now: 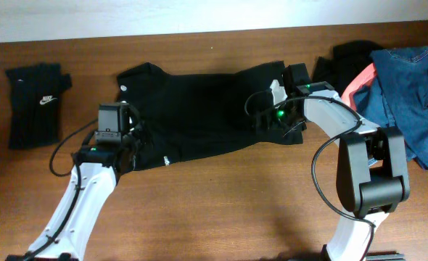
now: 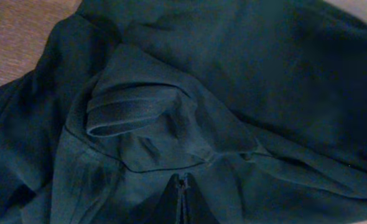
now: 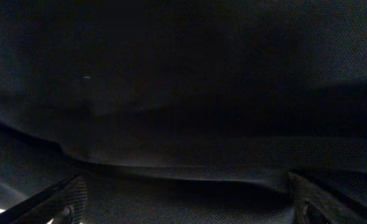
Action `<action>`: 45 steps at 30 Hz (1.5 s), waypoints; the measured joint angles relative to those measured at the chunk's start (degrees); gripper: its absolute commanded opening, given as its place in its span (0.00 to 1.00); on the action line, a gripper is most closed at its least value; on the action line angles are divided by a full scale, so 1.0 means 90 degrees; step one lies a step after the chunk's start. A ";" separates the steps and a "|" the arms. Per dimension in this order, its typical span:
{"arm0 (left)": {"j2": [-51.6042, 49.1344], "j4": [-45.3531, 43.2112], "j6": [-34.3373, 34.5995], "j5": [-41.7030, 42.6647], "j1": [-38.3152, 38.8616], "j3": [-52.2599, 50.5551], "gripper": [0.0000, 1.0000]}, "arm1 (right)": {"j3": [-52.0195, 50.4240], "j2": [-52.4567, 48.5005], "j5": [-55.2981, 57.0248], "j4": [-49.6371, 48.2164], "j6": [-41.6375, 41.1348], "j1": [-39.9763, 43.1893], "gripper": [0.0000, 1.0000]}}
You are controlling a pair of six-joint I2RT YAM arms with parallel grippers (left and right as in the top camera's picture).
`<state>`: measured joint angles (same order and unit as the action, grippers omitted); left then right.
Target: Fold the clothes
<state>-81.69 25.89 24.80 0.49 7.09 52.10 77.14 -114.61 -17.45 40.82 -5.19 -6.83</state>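
Observation:
A large black shirt (image 1: 199,116) lies spread across the middle of the wooden table. My left gripper (image 1: 133,132) is raised over its lower left part. In the left wrist view that gripper (image 2: 183,185) is shut, its fingertips pressed together above the shirt's folds. My right gripper (image 1: 263,119) is down on the shirt's right end. In the right wrist view it (image 3: 186,205) is open wide, fingers (image 3: 68,199) at the frame's lower corners and dark cloth (image 3: 183,93) filling the space between them.
A folded black piece with a white swoosh (image 1: 36,101) lies at the far left. At the far right is a heap: blue denim (image 1: 410,94), a coral-pink piece (image 1: 359,81) and more black cloth (image 1: 344,58). Bare table (image 1: 221,203) stretches along the front.

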 measured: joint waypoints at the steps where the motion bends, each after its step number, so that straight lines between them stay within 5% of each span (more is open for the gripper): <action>1: -0.0070 -0.0027 -0.0024 -0.0024 0.0010 0.0000 0.01 | 0.0000 0.0000 0.0000 0.0002 0.0007 0.0000 0.98; 15: -0.1447 -0.0544 -0.0175 -0.0158 0.0010 0.0000 0.00 | 0.0000 0.0000 0.0000 0.0005 0.0010 0.0000 0.99; 40: -0.1955 -0.1727 -0.0510 -0.0158 0.0010 0.0350 0.01 | 0.0000 -0.0002 0.0000 0.0007 0.0034 0.0000 0.99; 45: -0.1955 -0.2555 -0.0848 -0.0160 0.0010 0.0474 0.01 | 0.0000 -0.0002 0.0000 0.0010 0.0044 0.0000 0.99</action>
<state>-99.29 2.90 17.17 -0.95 7.18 56.36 77.14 -114.63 -17.45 40.91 -4.80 -6.83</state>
